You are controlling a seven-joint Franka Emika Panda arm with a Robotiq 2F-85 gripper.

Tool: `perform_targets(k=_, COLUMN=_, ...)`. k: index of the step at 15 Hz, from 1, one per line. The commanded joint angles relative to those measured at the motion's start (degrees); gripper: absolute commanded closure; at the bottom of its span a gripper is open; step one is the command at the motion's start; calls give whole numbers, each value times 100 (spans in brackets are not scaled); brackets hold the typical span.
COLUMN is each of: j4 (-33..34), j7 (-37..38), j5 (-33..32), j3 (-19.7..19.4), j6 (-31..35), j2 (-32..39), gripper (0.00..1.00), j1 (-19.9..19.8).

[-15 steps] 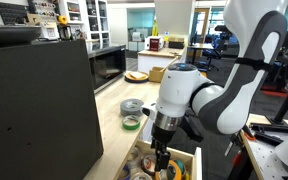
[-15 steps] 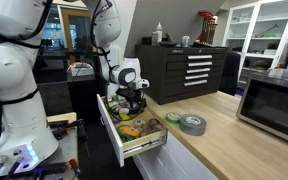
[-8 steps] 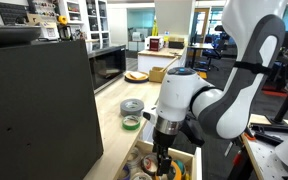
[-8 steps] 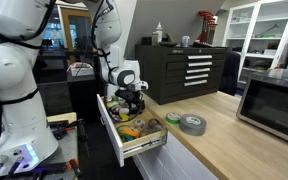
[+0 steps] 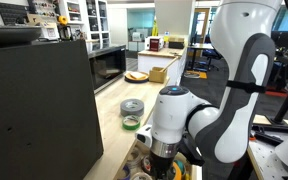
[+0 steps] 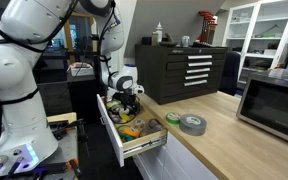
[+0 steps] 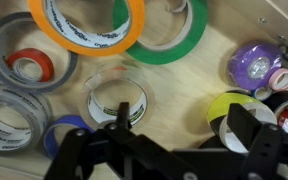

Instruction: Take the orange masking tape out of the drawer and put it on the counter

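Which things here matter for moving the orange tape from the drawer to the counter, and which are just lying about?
For the job: orange masking tape; drawer; counter.

Lying about: green roll, purple roll, clear roll and yellow-and-black roll in the drawer; grey duct tape on the counter.

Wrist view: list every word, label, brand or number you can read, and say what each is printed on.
Orange masking tape: dark print round the inner core, "Craftzilla".
Grey tape roll: dark print on its core, too blurred to read.
Clear tape roll: "Office Depot" on its core; no other text here can be read.
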Motion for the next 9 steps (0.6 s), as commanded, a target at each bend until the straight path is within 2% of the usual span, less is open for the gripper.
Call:
perform_targets(k=1, j4=402, j7=-344, j5=89, j3=199, j6=-42, j2=434, gripper=0, j1=-140)
perform_targets(k=9, j4=1231, j7=-831, j5=-41, j3=315, j6=-126, j2=1394, gripper=0, j1=-216)
